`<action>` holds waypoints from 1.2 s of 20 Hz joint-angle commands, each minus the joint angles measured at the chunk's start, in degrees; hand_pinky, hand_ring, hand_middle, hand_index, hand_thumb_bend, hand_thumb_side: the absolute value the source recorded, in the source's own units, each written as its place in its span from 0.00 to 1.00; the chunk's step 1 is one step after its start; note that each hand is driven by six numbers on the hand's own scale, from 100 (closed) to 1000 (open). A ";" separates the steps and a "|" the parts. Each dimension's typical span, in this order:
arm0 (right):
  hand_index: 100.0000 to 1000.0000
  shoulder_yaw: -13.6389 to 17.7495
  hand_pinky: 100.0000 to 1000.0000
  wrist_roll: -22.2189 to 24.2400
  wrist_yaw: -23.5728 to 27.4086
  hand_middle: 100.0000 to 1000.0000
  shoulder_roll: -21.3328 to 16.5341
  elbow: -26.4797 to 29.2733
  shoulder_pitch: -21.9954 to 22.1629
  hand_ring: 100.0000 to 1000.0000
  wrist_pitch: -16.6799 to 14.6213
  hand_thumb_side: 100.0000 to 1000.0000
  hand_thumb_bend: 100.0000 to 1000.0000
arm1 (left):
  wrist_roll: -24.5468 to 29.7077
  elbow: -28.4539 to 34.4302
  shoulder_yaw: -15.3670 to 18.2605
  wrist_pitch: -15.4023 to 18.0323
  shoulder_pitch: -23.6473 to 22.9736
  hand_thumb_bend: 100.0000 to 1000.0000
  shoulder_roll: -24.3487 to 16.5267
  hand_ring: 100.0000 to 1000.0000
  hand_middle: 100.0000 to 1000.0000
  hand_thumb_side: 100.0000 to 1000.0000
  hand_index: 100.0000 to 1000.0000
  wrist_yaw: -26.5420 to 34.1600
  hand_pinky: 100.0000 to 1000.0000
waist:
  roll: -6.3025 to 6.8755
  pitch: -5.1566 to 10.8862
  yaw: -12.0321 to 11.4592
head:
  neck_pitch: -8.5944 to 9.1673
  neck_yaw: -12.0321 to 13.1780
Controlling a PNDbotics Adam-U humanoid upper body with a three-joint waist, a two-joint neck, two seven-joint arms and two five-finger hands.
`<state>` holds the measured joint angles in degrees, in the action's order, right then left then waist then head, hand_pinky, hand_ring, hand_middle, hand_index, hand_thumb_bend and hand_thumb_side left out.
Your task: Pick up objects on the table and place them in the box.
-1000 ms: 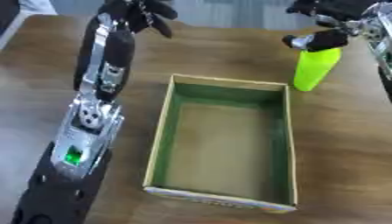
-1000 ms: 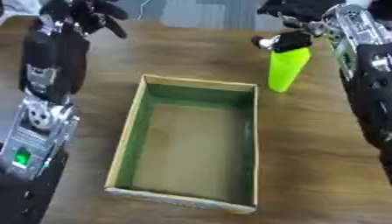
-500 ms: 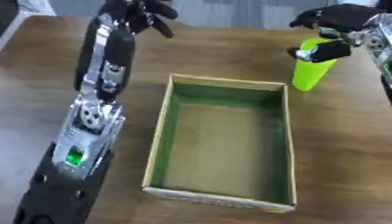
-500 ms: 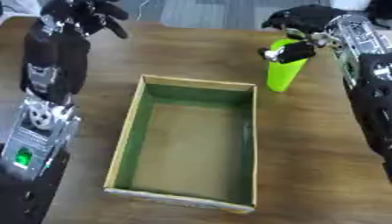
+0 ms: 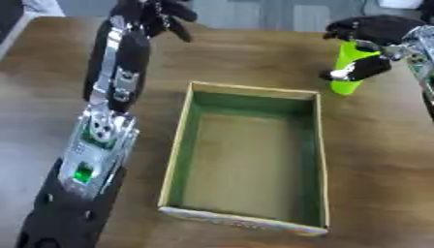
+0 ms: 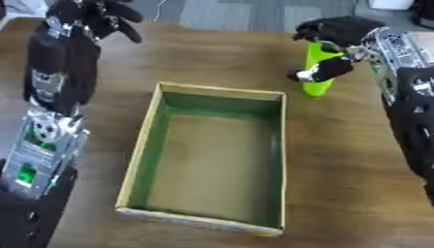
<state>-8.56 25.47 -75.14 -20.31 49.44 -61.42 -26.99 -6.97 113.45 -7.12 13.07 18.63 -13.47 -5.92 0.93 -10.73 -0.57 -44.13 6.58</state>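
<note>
A bright green cup (image 5: 348, 56) stands on the wooden table at the far right, just beyond the box's far right corner. My right hand (image 5: 379, 30) is open around it: the fingers reach out behind its top and the thumb (image 5: 363, 70) is in front, not yet gripping. An open cardboard box (image 5: 254, 89) with a green inside lies in the middle, with nothing in it. My left hand (image 5: 158, 11) hangs over the far left of the table, fingers relaxed and holding nothing.
My left arm (image 5: 103, 126) stretches along the box's left side, from the near left corner up to the far edge. The wooden table (image 5: 246, 58) shows bare between the two hands and on the box's right side.
My right hand has come down to the green cup, its fingers and thumb open around it. The left arm has stayed where it was.
</note>
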 commanded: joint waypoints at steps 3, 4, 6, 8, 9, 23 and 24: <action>1.00 1.09 0.00 -0.03 -0.14 1.00 -2.25 -0.76 -0.68 1.00 -0.95 0.85 0.48 | 0.37 0.59 0.25 -0.31 0.51 0.55 -0.10 0.57 0.60 0.92 0.68 0.20 0.39 | 0.12 0.56 -0.22 | 0.01 0.04; 1.00 1.14 0.00 -0.15 -0.26 1.00 -2.40 -0.93 -0.66 1.00 -1.08 0.90 0.48 | 0.42 0.58 0.26 -0.34 0.51 0.55 -0.09 0.57 0.60 0.92 0.68 0.22 0.39 | 0.14 0.56 -0.22 | 0.01 0.01; 1.00 1.17 0.00 -0.47 -0.63 1.00 -2.62 -1.16 -0.61 1.00 -1.26 0.81 0.48 | 0.49 0.57 0.29 -0.40 0.47 0.55 -0.08 0.57 0.60 0.93 0.68 0.23 0.39 | 0.19 0.57 -0.19 | 0.01 -0.04; 1.00 1.21 0.00 -0.87 -1.04 1.00 -2.79 -1.30 -0.62 1.00 -1.35 0.83 0.47 | 0.56 0.56 0.29 -0.45 0.41 0.55 -0.08 0.57 0.60 0.92 0.68 0.25 0.40 | 0.25 0.61 -0.16 | 0.01 -0.11; 1.00 1.24 0.00 -1.13 -1.16 1.00 -2.84 -1.35 -0.63 1.00 -1.38 0.83 0.46 | 0.59 0.57 0.30 -0.47 0.38 0.55 -0.08 0.57 0.59 0.92 0.68 0.26 0.40 | 0.27 0.64 -0.15 | 0.01 -0.14; 0.38 2.30 0.00 -23.88 -3.32 0.33 -3.83 3.68 2.70 0.07 0.24 0.67 0.15 | 0.65 0.72 0.60 -0.55 0.27 0.55 0.15 0.56 0.59 0.92 0.66 0.45 0.40 | 0.84 0.74 0.00 | 0.01 -0.53; 0.31 2.64 0.00 -27.63 -3.85 0.24 -3.77 3.26 3.24 0.00 0.69 0.67 0.11 | 0.64 0.74 0.63 -0.55 0.25 0.55 0.18 0.56 0.59 0.92 0.66 0.45 0.40 | 0.96 0.73 0.01 | 0.01 -0.54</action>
<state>-6.64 2.26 -78.23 -22.52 51.37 -57.53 -26.75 -6.36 113.43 -7.00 12.49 18.59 -13.41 -5.90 1.88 -11.00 -0.61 -44.13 6.50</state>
